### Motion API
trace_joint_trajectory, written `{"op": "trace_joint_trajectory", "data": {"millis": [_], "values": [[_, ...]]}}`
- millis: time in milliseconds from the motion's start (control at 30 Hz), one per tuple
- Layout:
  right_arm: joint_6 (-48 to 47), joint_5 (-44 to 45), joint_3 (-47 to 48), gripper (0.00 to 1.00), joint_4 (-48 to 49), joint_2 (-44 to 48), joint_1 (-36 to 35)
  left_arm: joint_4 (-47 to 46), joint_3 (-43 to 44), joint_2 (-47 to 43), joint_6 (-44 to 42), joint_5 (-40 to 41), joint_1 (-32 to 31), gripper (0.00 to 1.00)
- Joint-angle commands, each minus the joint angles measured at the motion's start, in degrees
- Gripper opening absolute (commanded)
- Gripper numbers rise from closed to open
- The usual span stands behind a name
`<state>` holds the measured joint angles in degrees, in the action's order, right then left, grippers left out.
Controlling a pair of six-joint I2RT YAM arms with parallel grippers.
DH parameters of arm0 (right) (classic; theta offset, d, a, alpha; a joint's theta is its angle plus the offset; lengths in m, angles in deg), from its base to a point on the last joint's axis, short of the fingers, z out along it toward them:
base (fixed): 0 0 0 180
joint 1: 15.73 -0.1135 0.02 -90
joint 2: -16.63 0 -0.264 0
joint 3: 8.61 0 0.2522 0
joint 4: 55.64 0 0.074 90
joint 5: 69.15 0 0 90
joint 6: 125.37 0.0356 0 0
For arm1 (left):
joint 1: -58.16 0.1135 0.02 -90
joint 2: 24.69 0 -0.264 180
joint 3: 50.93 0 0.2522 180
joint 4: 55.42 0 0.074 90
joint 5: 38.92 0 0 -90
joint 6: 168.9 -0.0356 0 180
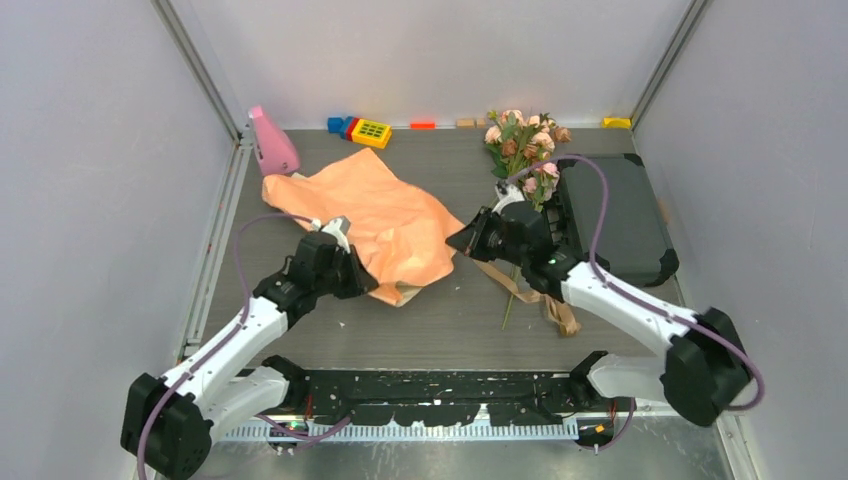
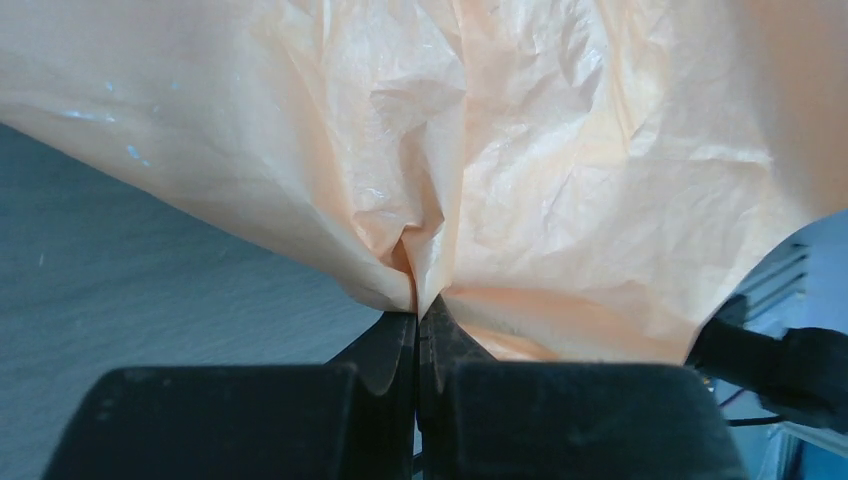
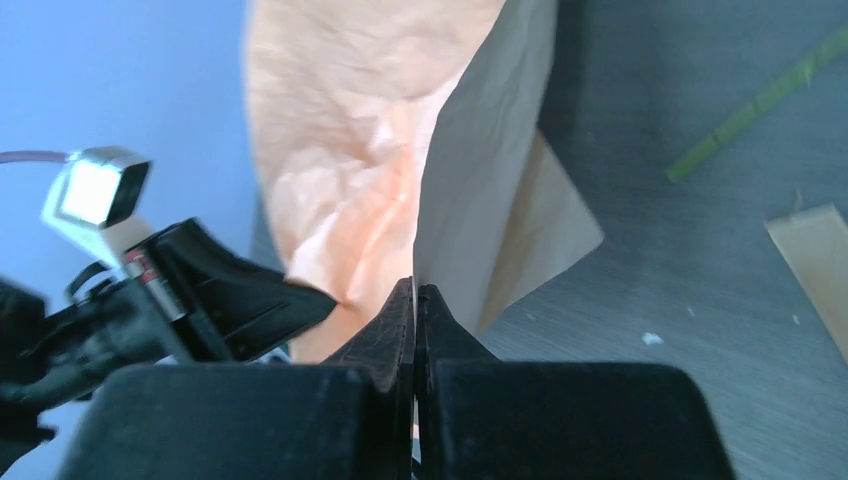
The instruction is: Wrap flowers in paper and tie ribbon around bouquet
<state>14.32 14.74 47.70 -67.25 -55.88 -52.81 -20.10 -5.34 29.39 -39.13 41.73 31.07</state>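
The crinkled peach-orange paper (image 1: 380, 215) lies bunched at mid-table, its near corner folded to show the beige face (image 3: 480, 180). My left gripper (image 2: 418, 315) is shut on a pinched fold at its near-left edge (image 1: 365, 283). At the sheet's right edge my right gripper (image 3: 415, 290) is shut too, the paper's edge running down between its jaws (image 1: 462, 240). The flowers (image 1: 525, 140) lie at the back right, their green stems (image 1: 512, 300) pointing toward me. The tan ribbon (image 1: 548, 300) lies across the stems beneath the right arm. A stem (image 3: 760, 100) and a ribbon end (image 3: 815, 250) show in the right wrist view.
A black case (image 1: 615, 215) sits at the right, just beside the flowers. A pink object (image 1: 270, 145) stands at the back left. Toy blocks (image 1: 362, 130) and small pieces (image 1: 617, 122) line the back wall. The left arm (image 3: 200, 290) is close to the right gripper.
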Motion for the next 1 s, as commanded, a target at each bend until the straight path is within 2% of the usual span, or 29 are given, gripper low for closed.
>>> {"op": "trace_joint_trajectory", "data": {"millis": [0, 133, 267, 333, 467, 500, 533, 600, 633, 667, 767, 867, 967], "values": [[-9.4, 2.9, 7.7, 0.01, -4.7, 10.1, -0.5, -9.9, 10.7, -0.9, -3.4, -2.9, 0.0, 0.0], [-13.9, 5.6, 11.3, 0.01, -7.8, 17.1, -0.6, -14.7, 18.5, 2.4, -4.3, -8.3, -0.6, 0.0], [-19.9, 5.9, 15.4, 0.01, -11.5, 21.7, -0.6, -17.2, 24.1, 7.8, -5.4, -10.4, -4.5, 0.0], [-22.6, 7.6, 16.4, 0.01, -13.6, 22.7, -0.6, -18.9, 24.4, 10.5, -5.8, -10.5, -6.9, 0.0], [-28.3, 4.3, 17.6, 0.01, -16.0, 22.1, -0.6, -24.2, 20.0, 13.6, -4.0, -11.4, -9.3, 0.0], [-30.2, 3.9, 18.4, 0.01, -17.6, 21.2, -0.6, -24.8, 18.2, 14.0, -3.3, -11.1, -9.5, 0.04], [-32.3, 3.1, 19.3, 0.01, -19.1, 20.3, -0.6, -24.9, 16.3, 14.2, -2.6, -10.6, -9.6, 0.17], [-38.9, -1.4, 20.8, 0.01, -22.0, 18.2, -0.6, -23.2, 13.1, 13.5, -1.9, -8.8, -9.7, 0.55], [-43.9, -5.5, 21.1, 0.01, -23.1, 17.4, -0.7, -19.1, 12.0, 12.7, -1.9, -7.0, -9.7, 0.7], [-49.8, -10.0, 20.8, 0.01, -23.6, 16.8, -0.8, -15.8, 11.1, 11.3, -1.8, -4.0, -9.8, 0.8], [-62.5, -17.4, 21.6, 0.01, -25.7, 13.4, -0.9, -2.4, 11.5, 5.6, -0.2, 8.1, -9.8, 0.98], [-69.8, -24.2, 29.2, 0.01, -35.2, 7.1, -1.3, 9.1, 13.3, -1.4, 2.5, 19.9, -9.8, 1.0], [-76.6, -24.2, 34.3, 0.01, -43.8, 0.9, -5.9, 18.8, 16.5, -7.1, 5.8, 28.7, -9.7, 1.0]]}}
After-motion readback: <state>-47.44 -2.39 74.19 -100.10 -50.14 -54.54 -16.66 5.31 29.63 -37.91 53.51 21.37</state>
